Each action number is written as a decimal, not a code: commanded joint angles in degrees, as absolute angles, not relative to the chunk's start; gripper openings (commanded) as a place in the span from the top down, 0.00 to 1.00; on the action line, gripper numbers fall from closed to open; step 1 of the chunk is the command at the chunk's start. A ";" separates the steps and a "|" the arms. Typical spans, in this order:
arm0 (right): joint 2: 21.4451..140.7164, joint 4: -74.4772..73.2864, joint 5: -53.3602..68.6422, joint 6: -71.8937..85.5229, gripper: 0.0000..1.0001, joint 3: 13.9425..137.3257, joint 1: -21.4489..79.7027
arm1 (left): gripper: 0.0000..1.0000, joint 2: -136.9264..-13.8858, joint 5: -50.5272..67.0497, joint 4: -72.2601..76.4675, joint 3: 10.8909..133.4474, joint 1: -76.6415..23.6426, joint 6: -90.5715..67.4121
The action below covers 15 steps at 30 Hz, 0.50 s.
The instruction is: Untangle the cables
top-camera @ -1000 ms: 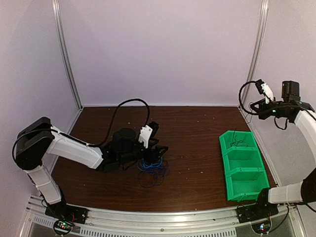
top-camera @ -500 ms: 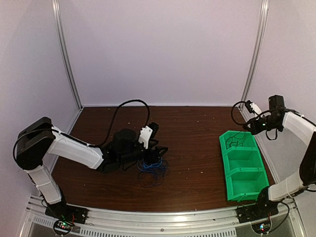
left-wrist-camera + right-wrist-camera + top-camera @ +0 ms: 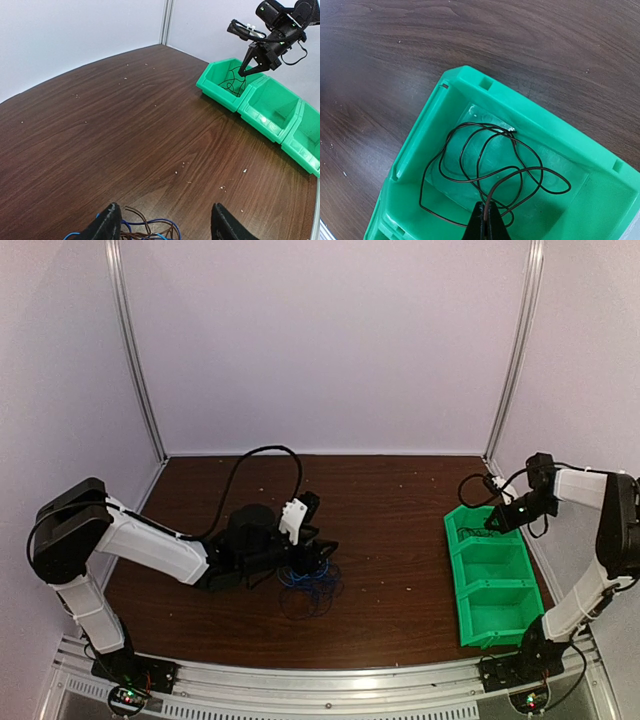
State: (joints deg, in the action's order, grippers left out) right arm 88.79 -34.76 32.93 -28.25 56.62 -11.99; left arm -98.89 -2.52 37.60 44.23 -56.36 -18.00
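1. Table (image 3: 400, 490): dark wood. The work sits at two places well apart, one centre-left and one at the right edge.
2. Bin (image 3: 490, 583): green, with three compartments in a row along the right side. Only the far compartment holds anything.
3. Left gripper (image 3: 165, 220): my fingers stand apart and hold nothing. They are low over the table at centre-left, one to each side of the tangle's top edge.
4. Right gripper (image 3: 482, 220): my fingers are together and point down into the far compartment. One strand runs up to their tips, but I cannot tell whether it is pinched there.
5. Tangle (image 3: 308, 585): blue and dark loops in a roundish heap with no clear long axis. It lies just below and toward the near edge from my left gripper, so the left arm is far the nearer. I judge the next pull to be its job. The top view shows how far the heap spreads, which the left wrist view cuts off. The left wrist view alone shows brown strands among the blue (image 3: 150, 227).
6. Wire (image 3: 492, 165): a single dark strand, loosely coiled on the compartment floor under my right gripper. The coil is plain in the right wrist view and only a faint scribble from above (image 3: 478, 530).
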 commanded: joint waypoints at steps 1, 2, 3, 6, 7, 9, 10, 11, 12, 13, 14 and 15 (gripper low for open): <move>89.48 -35.55 30.20 -28.49 1.00 57.07 -12.30 | 0.37 -98.88 -2.55 40.02 44.71 -56.51 -18.22; 89.71 -35.70 29.85 -28.41 1.00 57.26 -12.26 | 0.37 -98.88 -2.55 39.99 44.80 -56.50 -18.20; 89.76 -35.87 29.34 -28.27 1.00 57.49 -12.30 | 0.37 -98.88 -2.67 39.87 44.84 -56.51 -18.22; 89.13 -38.39 28.17 -28.55 0.94 59.55 -12.30 | 0.37 -98.43 -2.87 38.58 45.57 -56.51 -18.28; 88.39 -39.64 28.07 -28.88 0.88 60.73 -12.30 | 0.37 -98.13 -3.06 37.91 45.82 -56.50 -18.23; 86.20 -41.88 27.19 -29.00 0.76 62.30 -12.30 | 0.36 -97.29 -3.84 36.75 46.12 -56.50 -18.12; 85.02 -43.24 26.66 -29.11 0.72 63.10 -12.23 | 0.35 -96.89 -4.59 35.76 46.43 -56.50 -18.12; 83.64 -44.69 26.28 -29.31 0.67 64.04 -12.22 | 0.33 -96.40 -5.87 34.34 46.98 -56.45 -18.22; 81.79 -46.03 25.91 -29.35 0.63 64.99 -12.22 | 0.32 -95.89 -7.41 31.42 47.66 -56.35 -18.72; 80.43 -47.62 25.66 -29.35 0.61 65.87 -12.22 | 0.29 -95.22 -8.95 29.08 48.46 -56.14 -19.25; 78.86 -48.46 25.67 -29.36 0.59 66.76 -12.22 | 0.27 -94.60 -9.80 26.87 49.11 -55.74 -19.47; 77.54 -49.06 26.01 -29.25 0.57 67.52 -12.15 | 0.26 -94.05 -10.09 24.63 49.74 -55.32 -19.44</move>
State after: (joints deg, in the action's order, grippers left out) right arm 84.16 -43.42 27.68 -28.93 63.26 -11.99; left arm -97.89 -5.54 31.59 46.02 -56.31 -18.39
